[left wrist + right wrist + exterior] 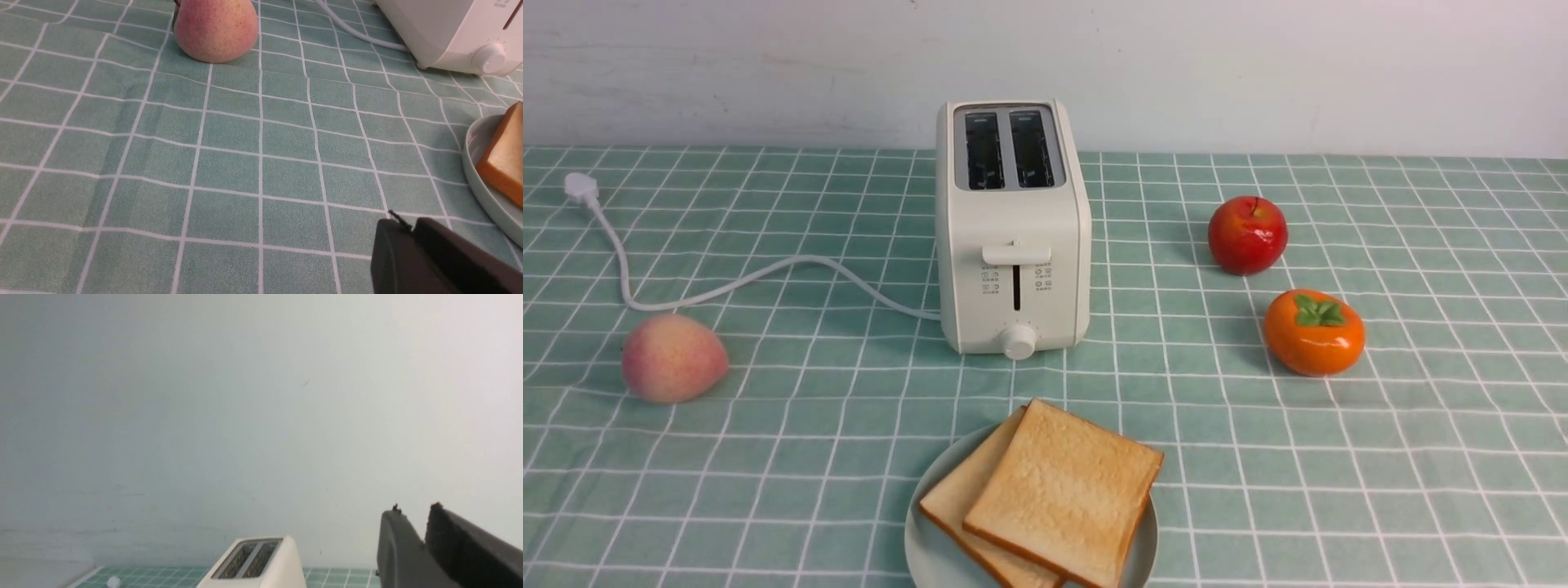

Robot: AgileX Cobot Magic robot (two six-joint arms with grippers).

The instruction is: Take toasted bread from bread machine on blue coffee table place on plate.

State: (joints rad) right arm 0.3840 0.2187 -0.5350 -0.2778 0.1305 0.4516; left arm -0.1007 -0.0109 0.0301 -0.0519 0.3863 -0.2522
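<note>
Peach (675, 358): left side, pink-yellow blush, rests near loose end of white cord. Apple (1247, 235): right side, glossy deep red, short dark stem up. Persimmon (1314, 332): right side, orange, green leafy cap facing up; sits nearer than apple and slightly farther right, small gap between them. Wall (1176, 73): far side, off-white, runs full width, faint dark scuffs, clearest at left. All three fruits apart, none touching another.
</note>
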